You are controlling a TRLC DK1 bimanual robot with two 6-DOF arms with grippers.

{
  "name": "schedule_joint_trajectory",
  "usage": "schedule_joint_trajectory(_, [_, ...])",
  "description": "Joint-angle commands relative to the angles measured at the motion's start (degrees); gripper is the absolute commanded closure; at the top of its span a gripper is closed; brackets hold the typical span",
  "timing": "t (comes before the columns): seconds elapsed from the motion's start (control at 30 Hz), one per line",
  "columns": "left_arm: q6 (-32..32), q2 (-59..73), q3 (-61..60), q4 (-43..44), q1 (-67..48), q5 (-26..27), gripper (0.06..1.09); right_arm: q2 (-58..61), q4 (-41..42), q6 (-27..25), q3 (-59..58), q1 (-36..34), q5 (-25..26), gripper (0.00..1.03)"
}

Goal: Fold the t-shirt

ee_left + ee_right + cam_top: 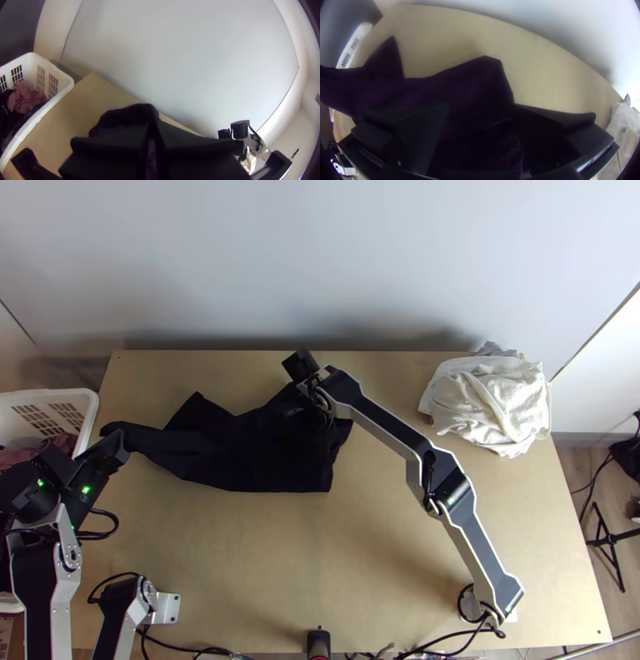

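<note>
- T-shirt (232, 452): dark, lying across the far half of the table (368, 564), from the left side to the middle; partly folded over itself, with a pointed flap toward the far left and a narrow left end drawn out to the left gripper (120, 442).
- Left gripper: clenched on that narrow end, near the table's left edge.
- Right gripper (322, 404): released, its fingers (416, 133) spread wide over the right part of the shirt, with dark fabric visible between them.
- White basket (90, 400): beside the table at the left, with pink cloth (25, 98) and darker cloth inside.
- White cloth (488, 404): bunched in a heap at the table's far right.
</note>
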Motion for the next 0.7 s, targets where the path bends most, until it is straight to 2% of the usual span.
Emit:
schedule_joint_trajectory(0.0, [1.6,-0.4,-0.5,0.1,0.9,-0.1,1.01,2.1,0.3,-1.0,1.5,-1.1,1.2,0.19])
schedule_joint_trajectory(0.33, [1.7,-0.2,-0.3,0.2,0.5,0.0,1.01,0.9,-0.4,-2.7,-0.3,-4.4,2.1,0.19])
schedule_joint_trajectory(0.67, [2.3,0.2,-0.4,0.9,0.9,-0.1,1.01,2.7,-0.6,-2.9,-0.7,-2.7,2.1,0.2])
